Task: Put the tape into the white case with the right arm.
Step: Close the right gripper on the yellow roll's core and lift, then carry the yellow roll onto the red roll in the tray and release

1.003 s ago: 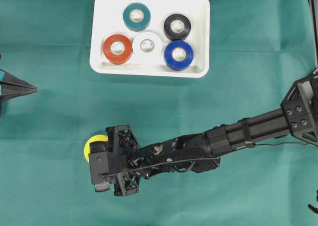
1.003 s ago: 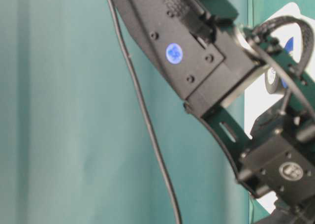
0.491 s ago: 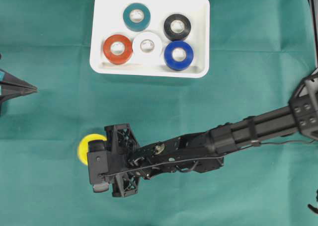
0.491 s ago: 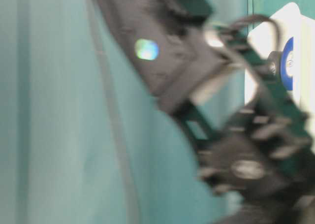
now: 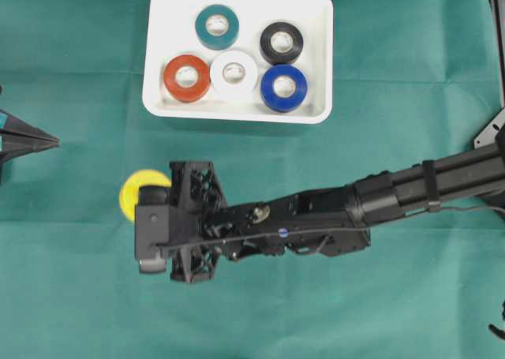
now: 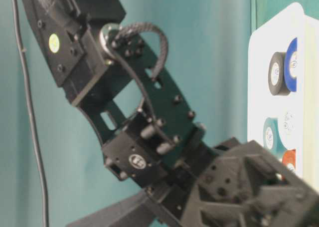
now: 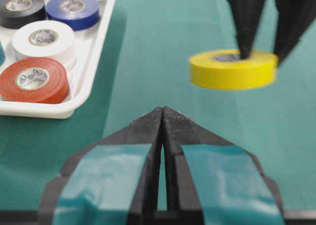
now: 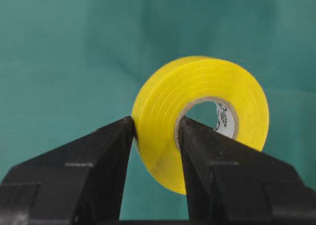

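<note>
The yellow tape (image 8: 197, 111) is pinched through its wall by my right gripper (image 8: 155, 123), one finger outside the roll and one inside the core. In the left wrist view the tape (image 7: 232, 69) hangs flat a little above the cloth, under the two black fingers (image 7: 245, 22). From overhead, only the tape's left edge (image 5: 131, 195) shows from under the right arm (image 5: 316, 217). The white case (image 5: 316, 12) lies at the back, apart from the tape. My left gripper (image 5: 54, 141) rests shut and empty at the left edge, its tips (image 7: 162, 111) touching.
Several tape rolls lie in the case: teal (image 5: 216, 26), black (image 5: 281, 42), red (image 5: 187, 76), white (image 5: 233, 73) and blue (image 5: 283, 87). Green cloth (image 5: 95, 296) covers the table. The right arm's wrist (image 6: 139, 137) fills the table-level view, beside the case's edge (image 6: 259, 87).
The right arm has carried the yellow tape toward the case and slightly left. The left gripper has not moved.
</note>
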You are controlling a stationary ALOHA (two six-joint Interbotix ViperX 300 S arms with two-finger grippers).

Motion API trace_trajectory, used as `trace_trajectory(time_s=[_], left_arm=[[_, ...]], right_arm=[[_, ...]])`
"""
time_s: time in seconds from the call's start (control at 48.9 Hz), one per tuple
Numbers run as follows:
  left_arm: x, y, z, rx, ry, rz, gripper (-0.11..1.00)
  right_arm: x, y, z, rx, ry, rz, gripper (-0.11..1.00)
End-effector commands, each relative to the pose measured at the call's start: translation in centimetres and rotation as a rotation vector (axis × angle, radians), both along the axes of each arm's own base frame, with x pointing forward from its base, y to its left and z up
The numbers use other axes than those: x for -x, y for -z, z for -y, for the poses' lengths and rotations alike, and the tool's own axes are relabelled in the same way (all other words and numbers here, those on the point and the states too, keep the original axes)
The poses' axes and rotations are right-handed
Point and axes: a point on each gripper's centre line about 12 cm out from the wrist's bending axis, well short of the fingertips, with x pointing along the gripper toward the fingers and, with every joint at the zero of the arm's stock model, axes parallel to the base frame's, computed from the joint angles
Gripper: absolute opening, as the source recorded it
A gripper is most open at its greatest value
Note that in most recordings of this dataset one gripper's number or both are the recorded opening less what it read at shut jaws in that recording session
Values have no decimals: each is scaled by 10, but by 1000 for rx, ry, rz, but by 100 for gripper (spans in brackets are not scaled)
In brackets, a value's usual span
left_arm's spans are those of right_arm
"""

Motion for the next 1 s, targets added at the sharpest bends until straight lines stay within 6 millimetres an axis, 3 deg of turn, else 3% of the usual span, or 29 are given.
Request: trace_trajectory(time_s=[0.0, 0.368, 0.737, 0.982], left_arm=[[-1, -5, 0, 1, -2, 15, 1], [-2, -6, 0, 1, -2, 17, 1], [-1, -5, 0, 1, -2, 15, 1], [-2, -6, 0, 1, 0, 15, 1]], right_arm=[[3, -47, 17, 26, 38, 67, 2], [10, -67, 107, 125, 215, 60, 2], [17, -51, 195, 60, 275, 136, 2], [24, -44, 219, 44, 311, 134, 2]])
